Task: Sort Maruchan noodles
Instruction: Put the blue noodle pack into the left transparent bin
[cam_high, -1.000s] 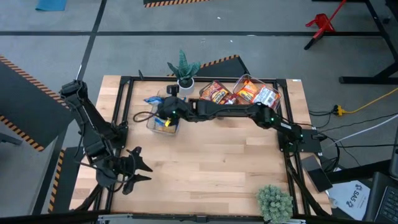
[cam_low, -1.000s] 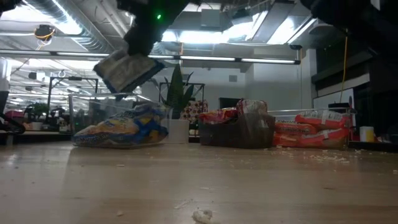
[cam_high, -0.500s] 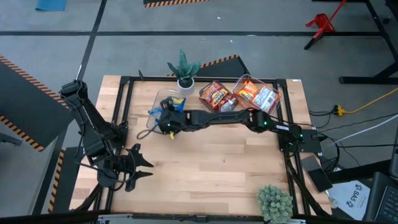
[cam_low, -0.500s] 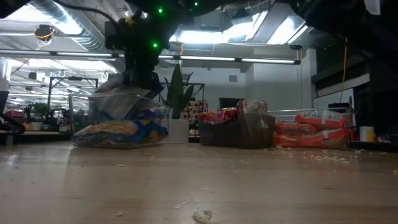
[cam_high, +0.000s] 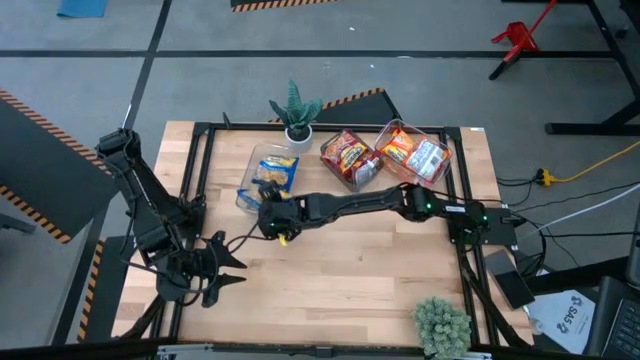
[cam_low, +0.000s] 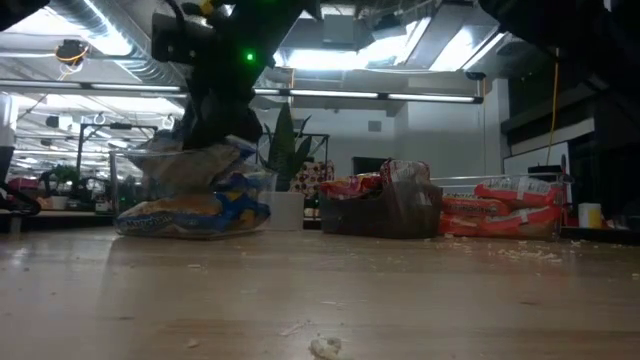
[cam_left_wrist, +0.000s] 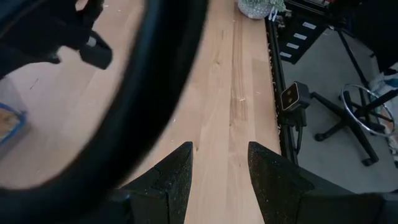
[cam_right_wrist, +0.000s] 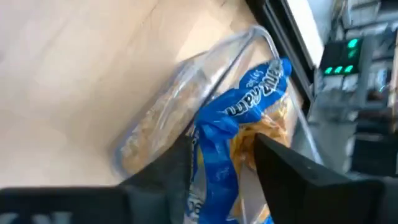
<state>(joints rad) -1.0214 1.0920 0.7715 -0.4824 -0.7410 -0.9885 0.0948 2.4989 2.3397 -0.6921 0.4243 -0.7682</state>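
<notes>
Blue-yellow noodle packets (cam_high: 275, 170) lie stacked in a clear bin (cam_high: 247, 192) at the far left of the table, and one of them rests tilted on top (cam_low: 190, 165). My right gripper (cam_high: 278, 222) hangs open just on the near side of that bin and holds nothing. Its wrist view looks past the open fingers (cam_right_wrist: 222, 168) at a blue packet (cam_right_wrist: 249, 118) on top of the bin's stack. My left gripper (cam_high: 222, 268) waits open near the table's left near corner. Orange packets (cam_high: 348, 155) and red packets (cam_high: 415, 152) fill two other bins at the far edge.
A potted plant (cam_high: 295, 110) stands at the far edge beside the clear bin, and a bushy plant (cam_high: 440, 320) sits at the near right corner. A dark cable (cam_left_wrist: 124, 112) crosses the left wrist view. Bare wood (cam_high: 350, 270) covers the middle and near part of the table.
My right gripper came down over the clear bin with a packet, then drew back toward the near edge. The packet has left its fingers and now lies tilted on the stack in the bin.
</notes>
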